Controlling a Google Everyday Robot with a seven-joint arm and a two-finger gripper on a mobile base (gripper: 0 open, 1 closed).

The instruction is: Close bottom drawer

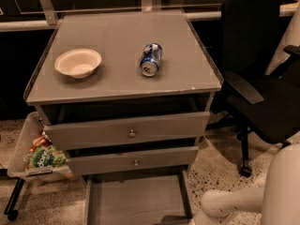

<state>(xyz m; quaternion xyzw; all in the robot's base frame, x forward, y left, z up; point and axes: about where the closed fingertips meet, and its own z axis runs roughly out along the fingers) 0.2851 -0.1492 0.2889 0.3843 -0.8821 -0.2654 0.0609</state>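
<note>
The bottom drawer (pixel 136 200) is the lowest of three grey drawers and stands pulled out, a shallow bare grey tray reaching the lower edge of the view. Its front panel is cut off by that edge. The middle drawer front (pixel 133 161) and top drawer front (pixel 129 131), each with a small knob, stand slightly out. My white arm (pixel 227 205) comes in from the lower right toward the drawer's front right corner. My gripper (pixel 174 219) is out of view below the bottom edge, by that corner.
A white bowl (pixel 78 62) and a blue can lying on its side (pixel 151 59) sit on the cabinet top. A black office chair (pixel 262 78) stands close at the right. A cart with snack bags (pixel 40 156) stands at the left. The floor is speckled terrazzo.
</note>
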